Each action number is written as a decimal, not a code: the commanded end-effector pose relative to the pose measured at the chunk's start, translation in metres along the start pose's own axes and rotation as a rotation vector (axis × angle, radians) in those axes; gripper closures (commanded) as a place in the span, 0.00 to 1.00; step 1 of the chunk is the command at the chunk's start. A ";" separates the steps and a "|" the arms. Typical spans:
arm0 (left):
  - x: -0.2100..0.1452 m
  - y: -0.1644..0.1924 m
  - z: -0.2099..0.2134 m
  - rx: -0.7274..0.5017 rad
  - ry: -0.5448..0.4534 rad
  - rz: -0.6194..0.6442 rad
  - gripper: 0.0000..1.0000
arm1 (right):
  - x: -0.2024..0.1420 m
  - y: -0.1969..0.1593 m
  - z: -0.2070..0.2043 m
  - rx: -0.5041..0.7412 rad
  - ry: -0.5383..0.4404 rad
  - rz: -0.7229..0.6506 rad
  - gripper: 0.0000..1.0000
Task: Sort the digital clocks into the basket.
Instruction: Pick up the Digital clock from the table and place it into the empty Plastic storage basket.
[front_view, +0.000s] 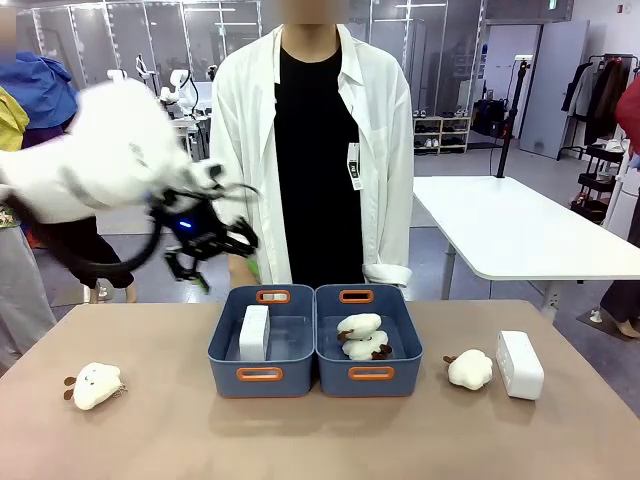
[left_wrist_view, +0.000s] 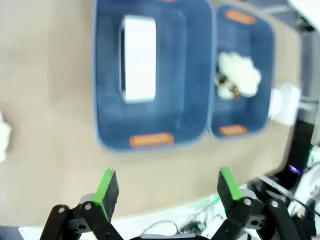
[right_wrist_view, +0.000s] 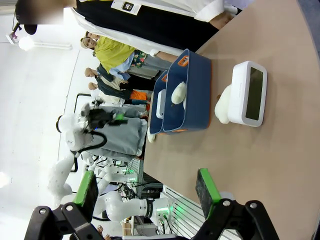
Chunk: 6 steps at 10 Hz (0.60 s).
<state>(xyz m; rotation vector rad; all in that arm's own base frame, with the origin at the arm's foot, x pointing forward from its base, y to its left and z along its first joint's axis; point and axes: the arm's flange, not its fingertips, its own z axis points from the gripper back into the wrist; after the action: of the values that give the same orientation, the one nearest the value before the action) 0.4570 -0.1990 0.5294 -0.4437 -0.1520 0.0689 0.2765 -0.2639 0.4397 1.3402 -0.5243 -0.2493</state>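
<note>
One white digital clock (front_view: 254, 332) lies inside the left blue basket (front_view: 228, 368). In the left wrist view this clock (left_wrist_view: 139, 59) rests on the floor of the basket (left_wrist_view: 185, 75), far below my left gripper (left_wrist_view: 167, 187), which is open and holds nothing. From the front, the left gripper (front_view: 210, 245) hangs blurred in the air behind and left of the baskets. The second clock (front_view: 519, 364) lies on the table at the right, next to a plush. My right gripper (right_wrist_view: 146, 187) is open above the table, well short of that clock (right_wrist_view: 249, 93).
The twin right bin (front_view: 398, 368) holds cream plush toys (front_view: 362, 337). One plush (front_view: 469, 369) lies beside the right clock, another (front_view: 95, 384) at the table's left. A person in a white coat (front_view: 240, 150) stands behind the baskets.
</note>
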 end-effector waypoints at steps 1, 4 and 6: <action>-0.037 0.101 0.052 -0.197 0.092 0.074 0.00 | 0.000 0.002 0.001 0.011 -0.005 0.015 0.00; -0.077 0.229 0.104 -0.485 0.001 0.102 0.00 | 0.000 0.002 0.001 0.011 -0.005 0.015 0.00; -0.108 0.323 0.122 -0.762 -0.189 0.142 0.00 | 0.000 0.002 0.001 0.011 -0.005 0.015 0.00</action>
<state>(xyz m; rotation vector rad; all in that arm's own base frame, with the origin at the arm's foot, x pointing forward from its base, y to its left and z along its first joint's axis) 0.3208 0.1143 0.4963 -1.0829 -0.2669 0.2129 0.2768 -0.2636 0.4398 1.3394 -0.5231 -0.2486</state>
